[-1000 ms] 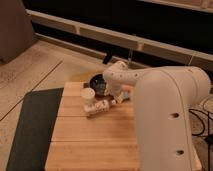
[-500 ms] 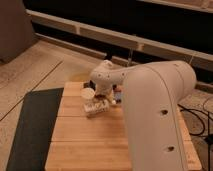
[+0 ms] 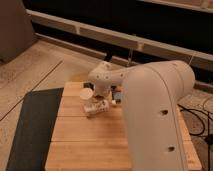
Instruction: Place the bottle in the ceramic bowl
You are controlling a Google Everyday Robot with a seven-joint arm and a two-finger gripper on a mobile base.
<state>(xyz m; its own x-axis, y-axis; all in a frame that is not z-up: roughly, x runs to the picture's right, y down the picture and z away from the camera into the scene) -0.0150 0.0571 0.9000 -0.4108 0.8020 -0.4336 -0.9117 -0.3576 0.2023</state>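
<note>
Gripper (image 3: 113,97) sits low by the bench's (image 3: 80,145) far edge, its grip state I cannot tell, just beside the bottle (image 3: 95,106) lying flat, so I judge I'm at the grasp; next needs a lift to the hidden bowl.

Our arm (image 3: 150,115) is a smooth, bulky cream-white shell with small dark holes (image 3: 162,111); our gripper (image 3: 114,96) sits beneath its rounded wrist (image 3: 104,77).

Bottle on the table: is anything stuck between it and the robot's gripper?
Nothing visible. The bottle lies on the wooden table, with the gripper just behind it in the picture. The cup stands close behind the bottle, not between them.
</note>
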